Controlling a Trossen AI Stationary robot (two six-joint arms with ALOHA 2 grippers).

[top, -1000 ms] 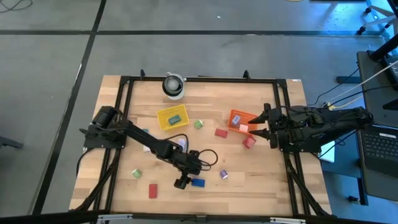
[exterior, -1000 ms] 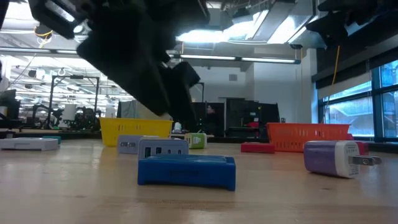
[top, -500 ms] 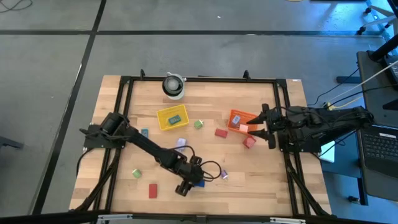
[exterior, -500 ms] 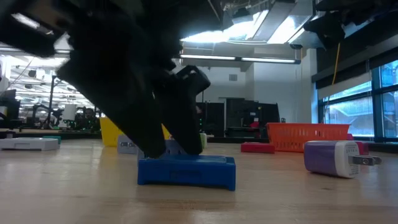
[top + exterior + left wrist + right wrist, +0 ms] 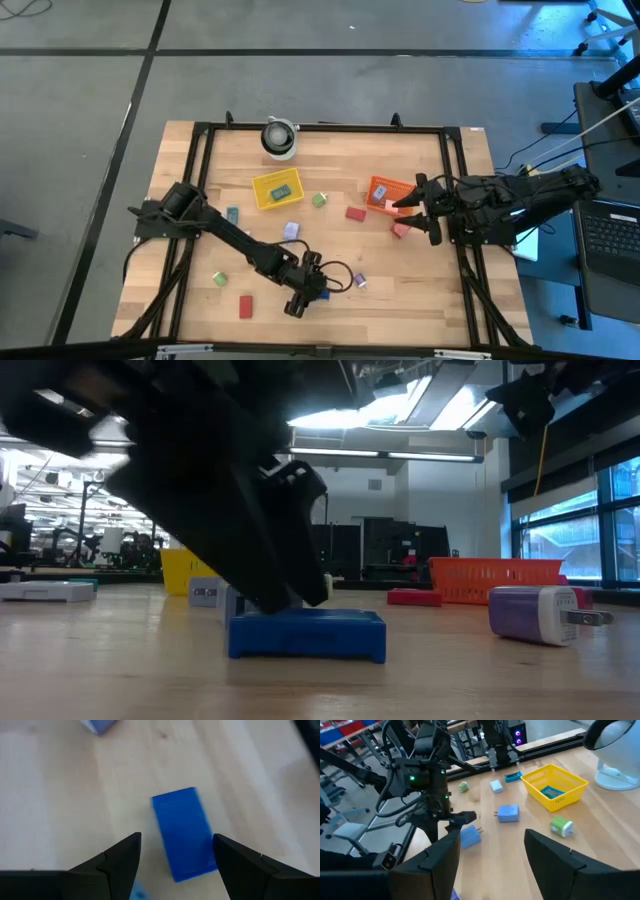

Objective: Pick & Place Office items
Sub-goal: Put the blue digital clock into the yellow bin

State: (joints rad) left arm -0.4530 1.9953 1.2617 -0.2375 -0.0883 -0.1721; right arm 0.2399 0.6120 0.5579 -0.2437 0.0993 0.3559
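Left gripper (image 5: 172,852), fingers spread around the unlifted blue block (image 5: 185,833); right gripper (image 5: 415,205) open, empty. Most items lay loose on the table (image 5: 420,290).

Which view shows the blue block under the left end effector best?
Left wrist view: the blue block lies unobstructed between the open left end effector. Low view shows one side edge-on; high view mostly hides it; right wrist view does not show it.

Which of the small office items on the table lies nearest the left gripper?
The flat blue block: it lies on the wood right at the left gripper, between its open fingers. The lavender plug and the red blocks lie farther off.
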